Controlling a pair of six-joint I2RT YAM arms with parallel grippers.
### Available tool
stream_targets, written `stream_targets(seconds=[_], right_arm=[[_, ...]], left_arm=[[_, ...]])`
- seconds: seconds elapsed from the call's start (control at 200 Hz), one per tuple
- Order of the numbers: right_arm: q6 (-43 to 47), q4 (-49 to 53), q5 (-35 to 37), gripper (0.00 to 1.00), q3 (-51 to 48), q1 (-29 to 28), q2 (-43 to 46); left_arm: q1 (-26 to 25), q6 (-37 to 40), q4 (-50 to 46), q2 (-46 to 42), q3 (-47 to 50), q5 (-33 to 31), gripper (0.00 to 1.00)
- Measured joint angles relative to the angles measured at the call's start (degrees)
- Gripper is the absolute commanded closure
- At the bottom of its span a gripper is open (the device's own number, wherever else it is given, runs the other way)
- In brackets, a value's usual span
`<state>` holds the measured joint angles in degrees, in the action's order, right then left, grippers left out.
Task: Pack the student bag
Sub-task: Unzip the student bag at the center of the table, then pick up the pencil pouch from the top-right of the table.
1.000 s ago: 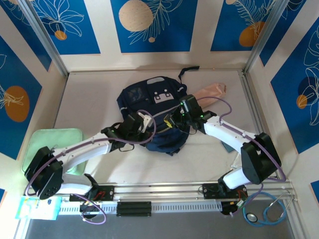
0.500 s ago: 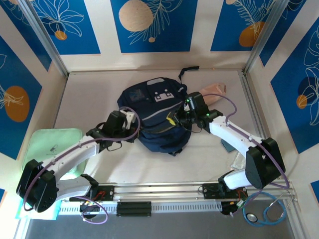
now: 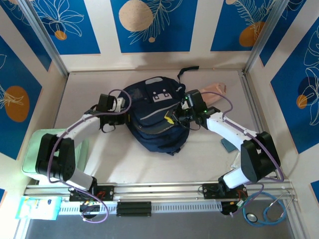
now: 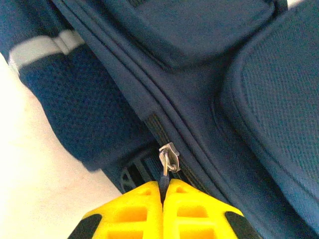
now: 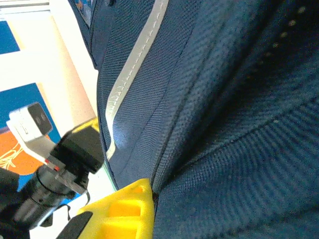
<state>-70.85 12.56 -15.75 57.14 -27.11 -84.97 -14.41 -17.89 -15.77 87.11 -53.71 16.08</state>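
The big dark blue student bag [image 3: 152,124] lies in the middle of the worktop [image 3: 209,159]. My left hand [image 4: 163,185] is shut tight on its little silver zipper pull [image 4: 168,153]. My right hand [image 3: 173,119] is pinched shut on the bag's cloth at the other side.

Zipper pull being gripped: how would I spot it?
Find the big navy student bag. On its side nearest the left arm, a small silver zipper pull sits on the dark zip track, the only shiny metal there, pinched by the yellow left gripper.
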Motion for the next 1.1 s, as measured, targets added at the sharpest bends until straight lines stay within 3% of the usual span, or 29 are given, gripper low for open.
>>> stream_targets(seconds=[0.145, 0.265, 0.325, 0.445, 0.595, 0.86, 1.1], right_arm=[[1.29, -1.03, -1.44, 0.94, 1.57, -0.09, -2.25], [2.29, -2.29, -2.54, 0.92, 2.67, -0.68, -5.16], [3.1, -2.21, -2.51, 0.82, 3.61, -1.18, -6.69], [6.47, 0.13, -2.08, 0.57, 4.57, -2.21, -7.74], [11.93, 5.75, 2.4, 0.44, 4.66, -1.7, -5.33], [22.1, 13.25, 13.99, 0.34, 5.49, 10.23, 3.48], [24.57, 14.73, 18.88, 0.29, 11.58, 25.11, -8.26]], left_arm=[[1.99, 0.02, -1.07, 3.3, -3.08, 0.02, 1.0], [3.48, 0.17, -1.99, 4.59, -4.2, 0.02, 0.79], [4.42, 0.0, -2.34, 4.68, -4.22, -0.7, 0.63], [6.01, -0.35, -3.69, 4.11, -4.26, -2.91, 0.46], [6.16, -1.62, -5.9, -2.89, -2.6, -5.6, 0.26], [6.16, -3.48, -8.28, -20.02, 2.19, -5.79, 0.09], [5.99, -4.22, -9.25, -23.26, 2.4, -2.73, 0.0]])
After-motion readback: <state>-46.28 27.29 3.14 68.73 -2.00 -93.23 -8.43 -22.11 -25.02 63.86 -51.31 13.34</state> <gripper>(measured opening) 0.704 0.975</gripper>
